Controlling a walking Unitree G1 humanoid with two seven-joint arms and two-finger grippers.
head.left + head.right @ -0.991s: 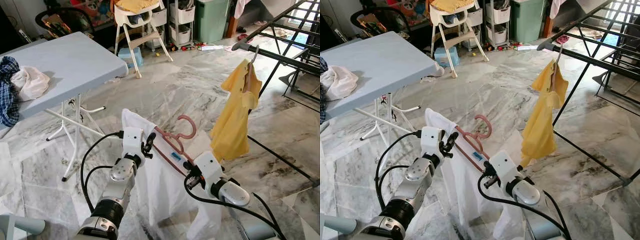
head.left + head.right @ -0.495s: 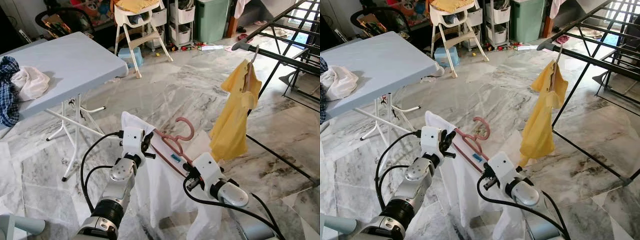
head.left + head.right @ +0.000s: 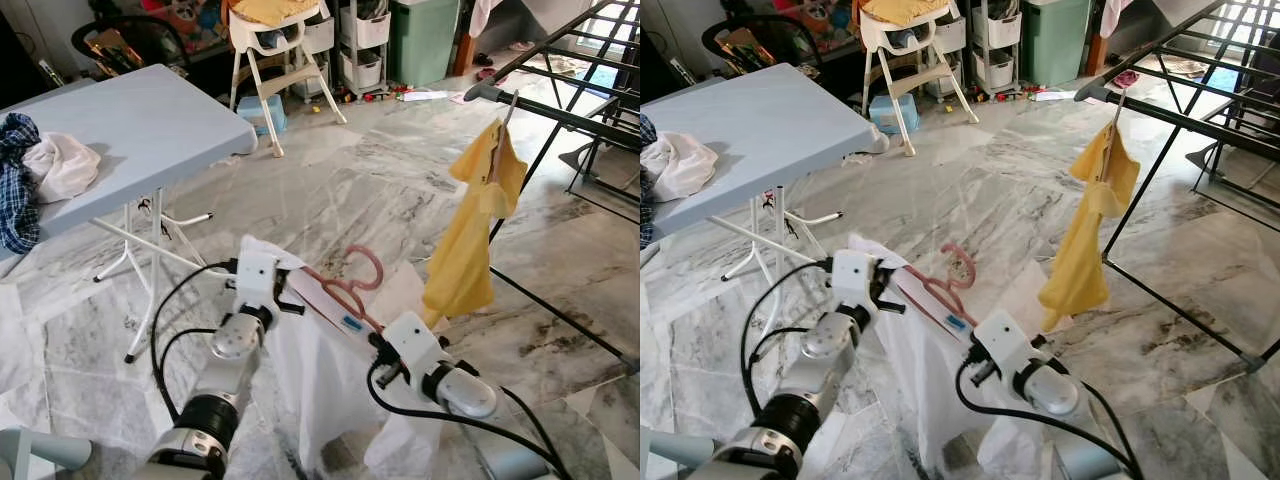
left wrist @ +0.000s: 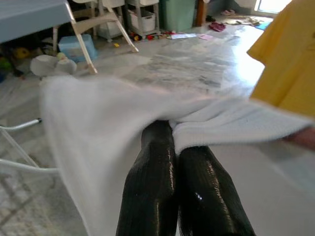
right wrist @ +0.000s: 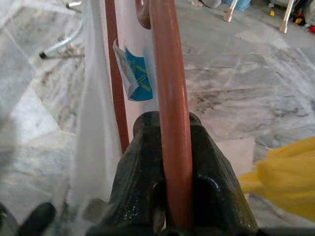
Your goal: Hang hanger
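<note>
A pink-brown hanger (image 3: 345,290) with a white garment (image 3: 320,375) draped on it is held low in front of me. My right gripper (image 5: 170,129) is shut on the hanger's arm, near a blue tag (image 5: 134,74). My left gripper (image 4: 171,132) is shut on the white garment's edge at the hanger's other end. The hook (image 3: 958,262) points up toward the black drying rack (image 3: 560,105) at the right. A yellow shirt (image 3: 470,235) hangs from the rack's rail on its own hanger.
A grey folding table (image 3: 130,130) with a bundle of clothes (image 3: 45,170) stands at the left. A white high chair (image 3: 275,55), storage drawers and a green bin (image 3: 425,35) line the back. Marble floor lies between me and the rack.
The left gripper has moved slightly left along the garment's edge. The hanger sits slightly lower and flatter; the white garment hangs more bunched.
</note>
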